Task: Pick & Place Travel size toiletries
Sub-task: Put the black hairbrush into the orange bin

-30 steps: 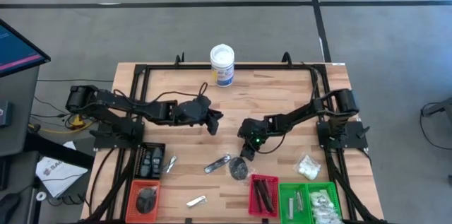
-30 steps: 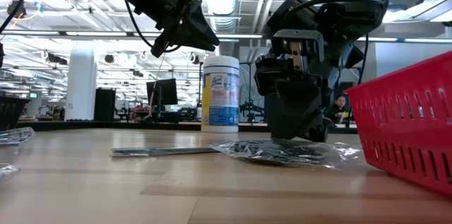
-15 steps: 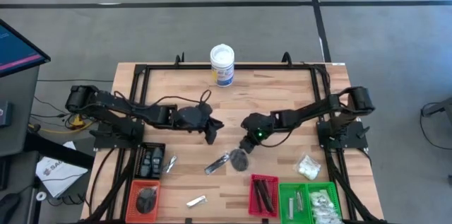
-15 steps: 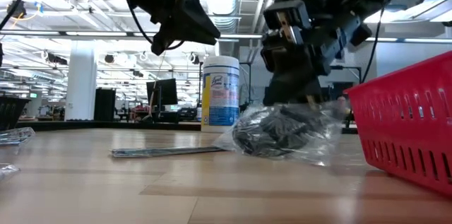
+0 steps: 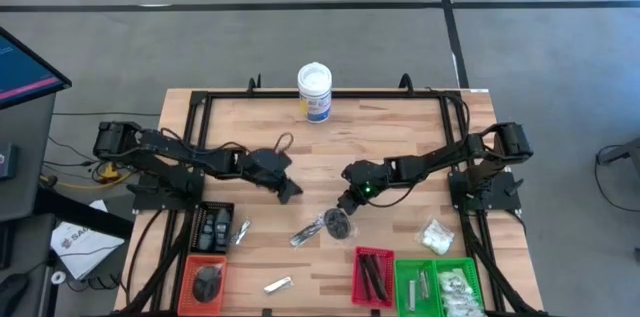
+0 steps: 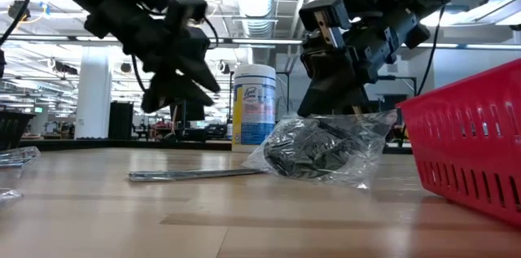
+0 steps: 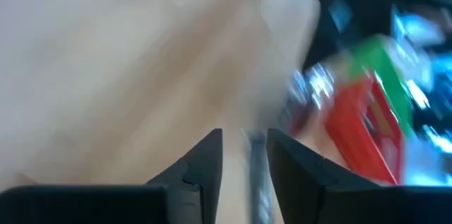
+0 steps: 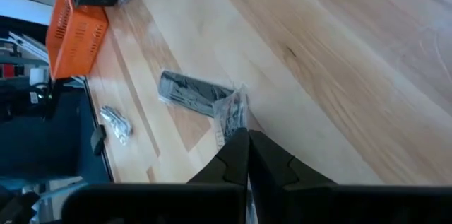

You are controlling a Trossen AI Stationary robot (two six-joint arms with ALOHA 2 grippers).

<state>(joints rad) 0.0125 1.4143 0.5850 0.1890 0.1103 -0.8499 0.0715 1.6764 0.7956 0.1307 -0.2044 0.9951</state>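
Observation:
My right gripper is shut on a clear packet of dark round discs at the table's middle, near the red tray. My left gripper hovers to the left of it, open by a narrow gap and touching nothing; in its blurred wrist view a silvery tube lies beyond the fingers. That silvery tube lies flat beside the packet. A white-filled packet and a silvery sachet lie flat on the table, and black packets sit in a black tray at the left. My right gripper pinches the packet's clear top edge between its two shut fingers, slanting down from the far right. The packet hangs bunched below the fingers, with the dark discs at its low end. Whether that bottom touches the table I cannot tell.
A white tub with a blue label stands at the far edge. An orange tray, the red tray and a green tray line the near edge. A black frame borders the tabletop.
My right gripper has risen and drawn back a little toward the far edge, pulling the packet up by its top from lying flat to hanging bunched. My left gripper has come down and moved toward the near-left.

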